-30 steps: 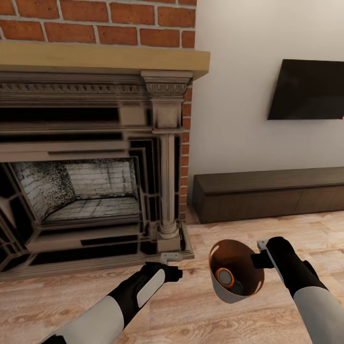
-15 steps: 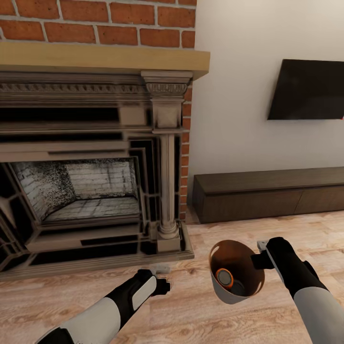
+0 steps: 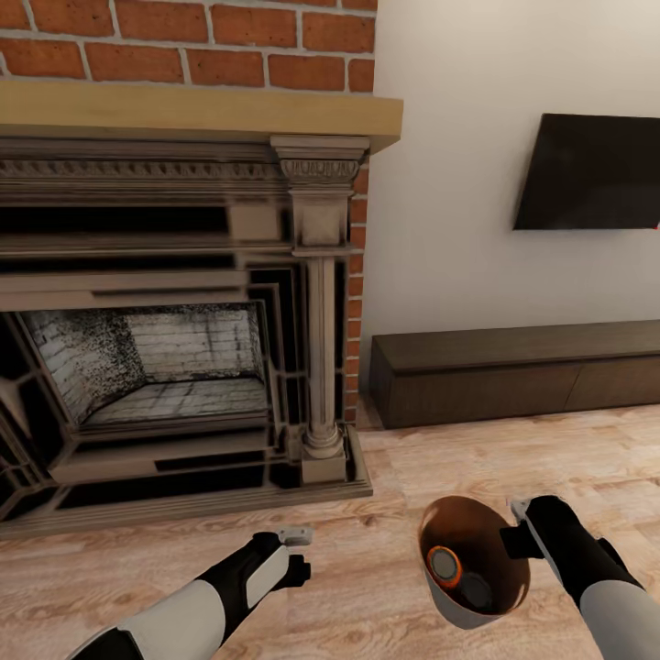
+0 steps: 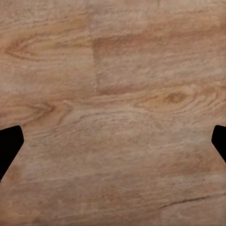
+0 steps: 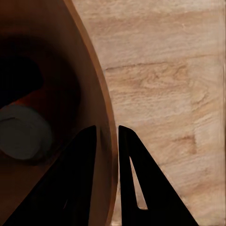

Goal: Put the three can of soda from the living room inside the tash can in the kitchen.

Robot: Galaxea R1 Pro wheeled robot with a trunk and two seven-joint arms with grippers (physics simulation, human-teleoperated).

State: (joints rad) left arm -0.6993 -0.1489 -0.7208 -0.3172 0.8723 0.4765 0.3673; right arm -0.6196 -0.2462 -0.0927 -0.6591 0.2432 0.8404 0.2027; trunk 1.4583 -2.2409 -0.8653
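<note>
The tash can (image 3: pixel 458 610), a small tapered bin with an orange-brown inside, hangs just above the wood floor at the lower right. My right gripper (image 3: pixel 515 543) is shut on its rim; the right wrist view shows the gripper (image 5: pixel 107 129) with one finger on each side of the bin wall (image 5: pixel 101 103). Two cans of soda lie inside: one with an orange rim (image 3: pixel 445 566) and a darker one (image 3: pixel 477 591) beside it. A grey can top (image 5: pixel 23 134) shows in the right wrist view. My left gripper (image 3: pixel 295 550) is open over bare floor, its fingertips (image 4: pixel 9 146) spread wide and holding nothing.
A red-brick fireplace (image 3: pixel 174 367) with a stone surround and raised hearth fills the left. A low dark cabinet (image 3: pixel 513 371) runs along the white wall under a black TV (image 3: pixel 591 174). Wood floor (image 3: pixel 367 587) stretches between my arms.
My right gripper has carried the bin down and to the right, closer to me. My left arm has drawn back and to the left. The camera has not moved.
</note>
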